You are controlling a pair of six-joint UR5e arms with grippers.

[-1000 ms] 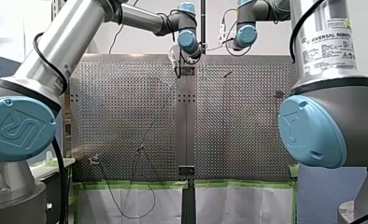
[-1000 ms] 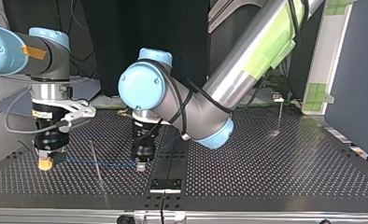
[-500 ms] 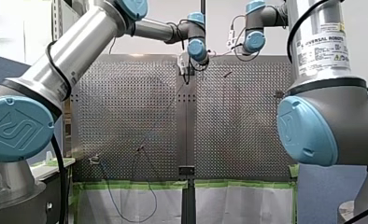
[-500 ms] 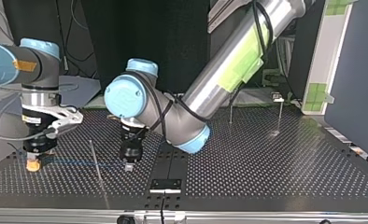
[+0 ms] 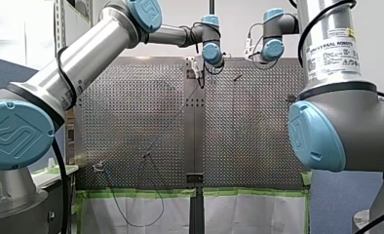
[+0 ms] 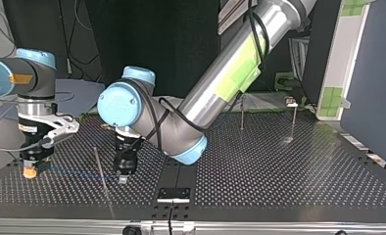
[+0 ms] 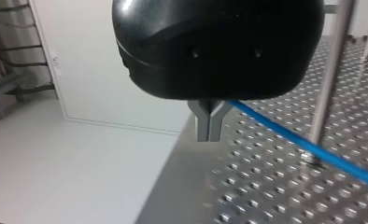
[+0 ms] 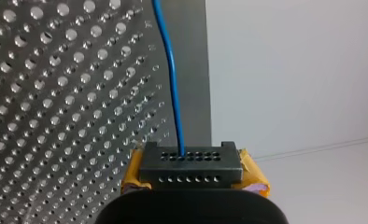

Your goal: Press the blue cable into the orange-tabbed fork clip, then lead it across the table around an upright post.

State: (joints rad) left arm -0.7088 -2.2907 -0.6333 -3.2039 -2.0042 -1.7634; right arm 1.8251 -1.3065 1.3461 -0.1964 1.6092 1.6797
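— Top view, table's [image 6: 279,186] edge at the view's left: what grips the blue cable [image 6: 78,171]?
— The right gripper [image 6: 30,171], yellow pads [image 8: 134,173] clamped on it just above the table.
— And further along?
— The left gripper [image 6: 124,177], near the table's camera-side edge, metal fingers [image 7: 202,126] pressed together on the cable, which runs straight between the two, passing the foot of an upright post [image 7: 329,79].

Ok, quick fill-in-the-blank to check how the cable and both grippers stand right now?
1. The cable held by my right gripper is ___.
2. My right gripper's pads are ___.
3. In the left wrist view, my left gripper has its fingers ___.
4. Beside the cable there stands an upright ___.
Missing words: blue; yellow; shut; post.
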